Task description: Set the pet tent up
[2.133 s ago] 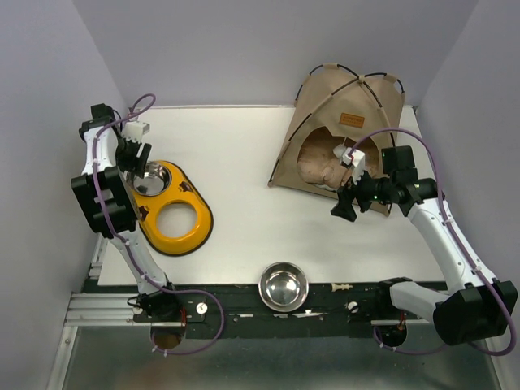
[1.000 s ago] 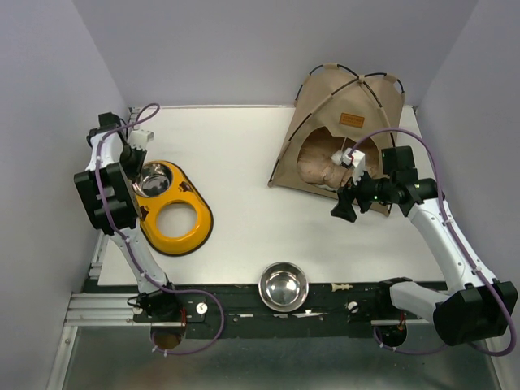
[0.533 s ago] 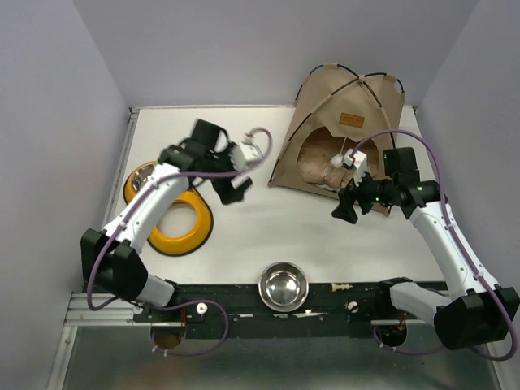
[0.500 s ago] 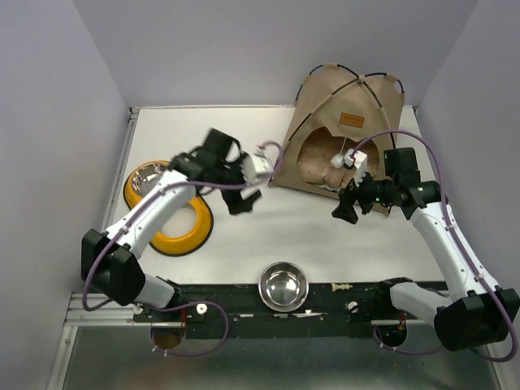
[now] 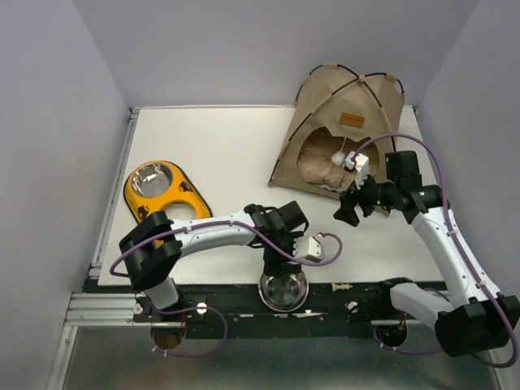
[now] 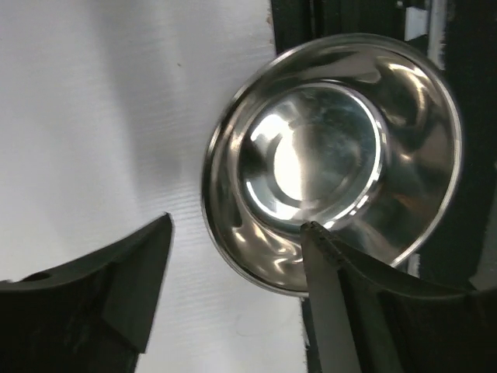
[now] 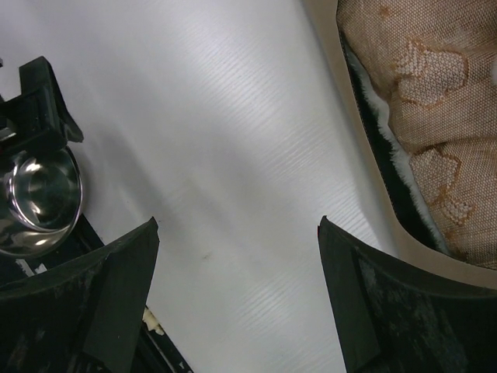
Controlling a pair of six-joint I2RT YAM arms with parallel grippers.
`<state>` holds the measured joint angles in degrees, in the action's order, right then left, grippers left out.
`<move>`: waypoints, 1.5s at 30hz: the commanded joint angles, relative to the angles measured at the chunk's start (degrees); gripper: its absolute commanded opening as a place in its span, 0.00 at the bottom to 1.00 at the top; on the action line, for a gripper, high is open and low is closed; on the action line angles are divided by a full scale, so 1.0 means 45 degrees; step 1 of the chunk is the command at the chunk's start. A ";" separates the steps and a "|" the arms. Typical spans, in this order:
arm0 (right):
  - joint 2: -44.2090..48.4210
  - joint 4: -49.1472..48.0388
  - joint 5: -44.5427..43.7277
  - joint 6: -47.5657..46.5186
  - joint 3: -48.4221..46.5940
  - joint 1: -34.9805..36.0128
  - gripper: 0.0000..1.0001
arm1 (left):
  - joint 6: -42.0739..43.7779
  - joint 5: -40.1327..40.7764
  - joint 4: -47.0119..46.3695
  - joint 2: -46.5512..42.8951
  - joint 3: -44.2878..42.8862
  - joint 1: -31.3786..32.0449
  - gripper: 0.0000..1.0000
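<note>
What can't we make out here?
Top view: pet tent interior mostly hidden by its own roof; label text too small.
Top view: steel bowl far rim covered by the left gripper.
Right wrist view: tent cut off by the frame edge; only door rim and cushion show.

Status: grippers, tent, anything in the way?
Left gripper open, empty, over steel bowl at near edge. Right gripper open, empty, at tent mouth. Tent standing, poles crossed, cushion inside. Nothing between right gripper and tent.
</note>
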<state>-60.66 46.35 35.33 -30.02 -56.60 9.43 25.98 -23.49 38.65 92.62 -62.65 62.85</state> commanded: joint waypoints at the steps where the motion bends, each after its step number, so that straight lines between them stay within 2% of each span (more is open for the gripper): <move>1: 0.0180 0.0091 -0.0176 -0.0008 0.0292 0.0072 0.91 | -0.0284 0.0707 0.0237 0.1407 -0.1133 0.0076 0.68; 3: 0.0161 0.0110 -0.0273 -0.0008 0.0253 0.0072 0.91 | -0.0304 0.0707 0.0180 0.1740 -0.1369 0.0076 0.55; 5: 0.0200 0.0188 -0.0351 -0.0086 0.0234 0.0072 0.91 | -0.0246 0.0746 0.0218 0.1781 -0.1448 0.0076 0.37; 7: 0.0277 0.0228 -0.0410 -0.0223 0.0253 0.0072 0.91 | -0.0207 0.0630 0.0355 0.1510 -0.1312 -0.0001 0.12; 8: 0.0316 0.0209 -0.0410 -0.0223 0.0273 0.0072 0.91 | -0.0187 0.0513 0.0491 0.1257 -0.1176 -0.0118 0.02; 9: 0.0336 0.0170 -0.0410 -0.0204 0.0253 0.0072 0.91 | -0.0187 0.0319 0.0705 0.0983 -0.1039 -0.0332 0.00; 12: 0.0317 0.0130 -0.0332 -0.0067 0.0175 0.0072 0.91 | -0.0148 -0.0656 0.2030 0.0163 -0.1290 -0.2006 0.00; 17: 0.0336 0.0072 -0.0137 0.0109 0.0194 0.0072 0.91 | 0.1449 -0.0486 0.4490 -0.1167 -0.2403 -0.7374 0.00; 21: 0.0220 0.0013 -0.0020 0.0148 0.0214 0.0072 0.91 | 0.3324 -0.0367 0.6504 -0.0721 -0.3866 -1.2139 0.00; 24: 0.0141 -0.0006 0.0000 0.0167 0.0156 0.0072 0.91 | 0.4458 -0.0114 0.7521 0.0196 -0.4863 -1.4584 0.00; 28: 0.0063 -0.0026 -0.0058 0.0109 0.0194 0.0053 0.91 | 0.5495 0.0179 0.8011 0.1038 -0.5063 -1.6444 0.00; 34: 0.0122 0.0052 -0.0078 0.0070 0.0273 0.0072 0.91 | 0.5460 0.0765 0.6765 0.1292 -0.3619 -1.6896 0.00; 35: 0.0121 0.0071 -0.0078 0.0070 0.0253 0.0072 0.91 | 0.5206 0.0862 0.6375 0.1332 -0.3462 -1.6896 0.01; 36: 0.0121 0.0110 -0.0097 0.0050 0.0234 0.0072 0.91 | 0.5030 0.0960 0.6081 0.1448 -0.3383 -1.6896 0.16; 37: 0.0083 0.0149 -0.0078 0.0031 0.0176 0.0072 0.91 | 0.4757 0.1058 0.5769 0.1469 -0.3362 -1.6896 0.41; 39: 0.0102 0.0227 -0.0078 -0.0028 0.0117 0.0072 0.91 | 0.4482 0.1214 0.5280 0.1430 -0.3401 -1.6896 0.67; 40: 0.0083 0.0267 -0.0078 -0.0047 0.0078 0.0072 0.91 | 0.4423 0.1273 0.5181 0.1372 -0.3440 -1.6896 0.86; 41: 0.0082 0.0267 -0.0078 -0.0067 0.0058 0.0072 0.91 | 0.4384 0.1312 0.5102 0.1294 -0.3576 -1.6916 0.94; 45: 0.0024 0.0306 0.0039 -0.0009 -0.0117 0.0072 0.91 | 0.4364 0.1430 0.5180 0.0962 -0.4103 -1.6955 0.95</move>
<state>-60.23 46.44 34.79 -30.02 -55.92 9.43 46.06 -18.37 63.20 98.76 -78.41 -13.28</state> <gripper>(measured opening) 0.906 0.950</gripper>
